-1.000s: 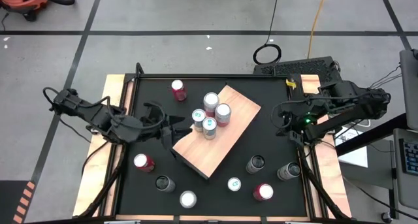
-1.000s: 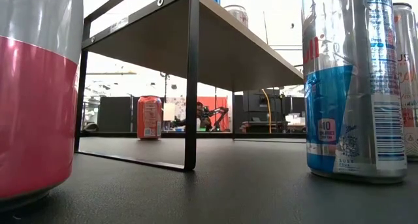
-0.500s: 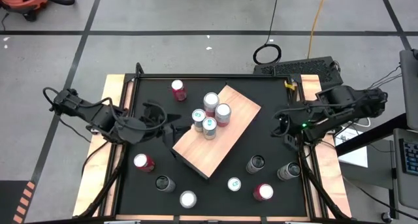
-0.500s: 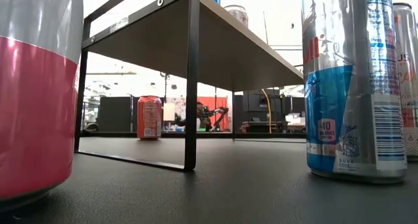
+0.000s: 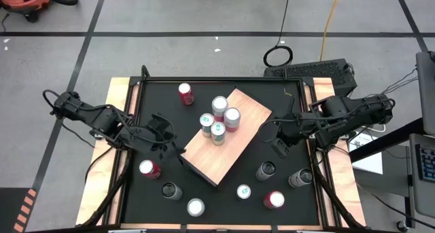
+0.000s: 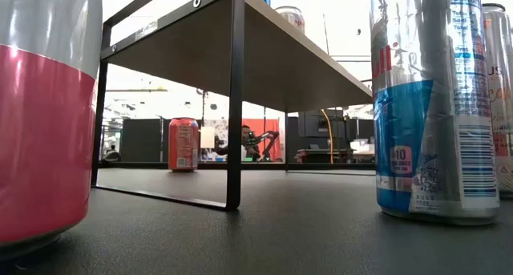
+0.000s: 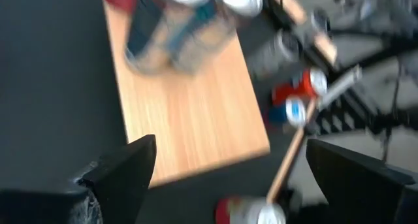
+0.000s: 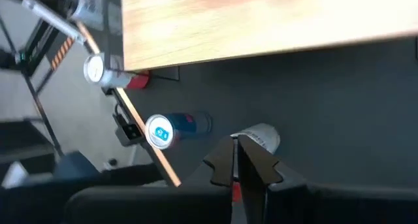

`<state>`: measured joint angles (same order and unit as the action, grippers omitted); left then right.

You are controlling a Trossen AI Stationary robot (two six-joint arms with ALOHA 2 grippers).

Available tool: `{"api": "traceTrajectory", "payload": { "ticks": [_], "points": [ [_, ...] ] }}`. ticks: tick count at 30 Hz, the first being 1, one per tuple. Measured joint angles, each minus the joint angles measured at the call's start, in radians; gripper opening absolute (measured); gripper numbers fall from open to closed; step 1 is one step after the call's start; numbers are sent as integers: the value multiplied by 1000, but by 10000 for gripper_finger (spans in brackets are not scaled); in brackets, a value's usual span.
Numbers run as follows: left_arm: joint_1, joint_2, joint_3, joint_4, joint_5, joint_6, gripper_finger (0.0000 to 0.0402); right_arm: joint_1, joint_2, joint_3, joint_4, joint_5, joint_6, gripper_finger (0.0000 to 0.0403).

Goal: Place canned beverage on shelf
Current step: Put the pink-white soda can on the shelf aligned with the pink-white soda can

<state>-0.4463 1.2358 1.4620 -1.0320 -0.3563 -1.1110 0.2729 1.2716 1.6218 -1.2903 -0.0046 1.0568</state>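
Note:
The shelf (image 5: 228, 136), a tan wooden board on black legs, stands askew in the middle of the black table, with several cans (image 5: 219, 117) upright on its far half. My left gripper (image 5: 167, 134) hovers open just off the shelf's left edge, tipped down toward the board (image 7: 189, 113), with nothing between its fingers. My right gripper (image 5: 278, 145) hangs shut and empty above the table just right of the shelf (image 8: 261, 21). A dark can (image 5: 266, 169) stands on the table just near of it.
Loose cans stand on the table: a red one (image 5: 185, 92) at the far left, a red one (image 5: 148, 168) at the left, and several (image 5: 243, 191) along the near edge. The low view shows a pink-and-white can (image 6: 40, 115) and a blue-and-silver can (image 6: 433, 107) close up.
My left gripper has drawn back from the shelf's edge toward the table's left, sunk a little and tipped its fingers downward, staying open. My right gripper has swung from the table's right edge toward the shelf, rolling about its own axis, staying shut. No can has moved.

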Motion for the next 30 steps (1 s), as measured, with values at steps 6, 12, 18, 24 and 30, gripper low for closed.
{"api": "traceTrajectory", "payload": {
  "ticks": [6,12,18,24,30],
  "points": [
    [-60,1,0,-1,60,32,396,16,20,0,-1,12,84,0],
    [-175,71,0,156,29,228,396,10,43,0,-10,33,81,0],
    [-259,188,-1,174,42,339,396,11,48,0,-12,34,109,0],
    [-269,225,-1,153,71,285,396,10,48,0,-12,34,111,0],
    [-272,226,-1,156,62,287,396,10,48,0,-12,34,136,0]
  ]
}}
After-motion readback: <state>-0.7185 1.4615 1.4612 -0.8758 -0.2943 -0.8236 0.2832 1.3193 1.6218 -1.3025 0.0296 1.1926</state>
